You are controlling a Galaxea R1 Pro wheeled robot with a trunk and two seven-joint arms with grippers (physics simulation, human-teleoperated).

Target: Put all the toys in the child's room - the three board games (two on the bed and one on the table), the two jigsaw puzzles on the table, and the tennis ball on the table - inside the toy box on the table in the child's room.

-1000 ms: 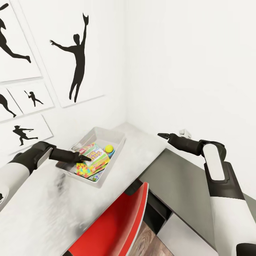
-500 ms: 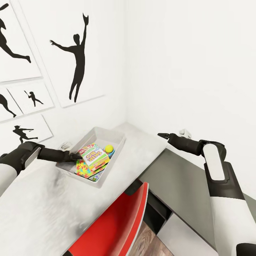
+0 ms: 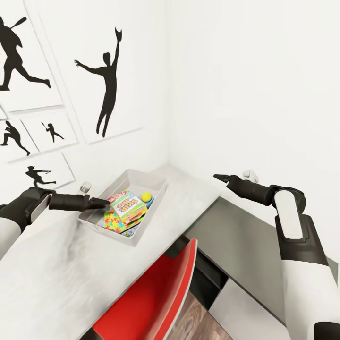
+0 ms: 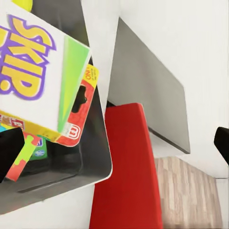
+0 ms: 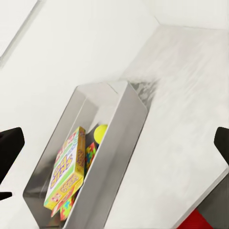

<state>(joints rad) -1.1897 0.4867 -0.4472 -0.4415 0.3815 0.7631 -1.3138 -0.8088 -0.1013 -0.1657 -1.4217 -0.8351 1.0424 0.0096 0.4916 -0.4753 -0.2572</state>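
The toy box stands on the pale table near the wall corner. In it lies the Skip-Bo board game, tilted on top of a jigsaw puzzle, with the tennis ball at the far end. My left gripper hovers at the box's left rim, open and holding nothing. In the left wrist view the Skip-Bo carton is close, inside the box wall. My right gripper hangs open over the table's right end, and its camera looks at the box, carton and ball.
A red swivel chair is pushed under the table's front edge. The lower dark grey shelf section joins the table on the right, under my right arm. White walls with black silhouette prints close in behind the box.
The left gripper has let go of the Skip-Bo carton, which now rests in the box, and has drawn back to the left. The head view shifted slightly. The right arm held still.
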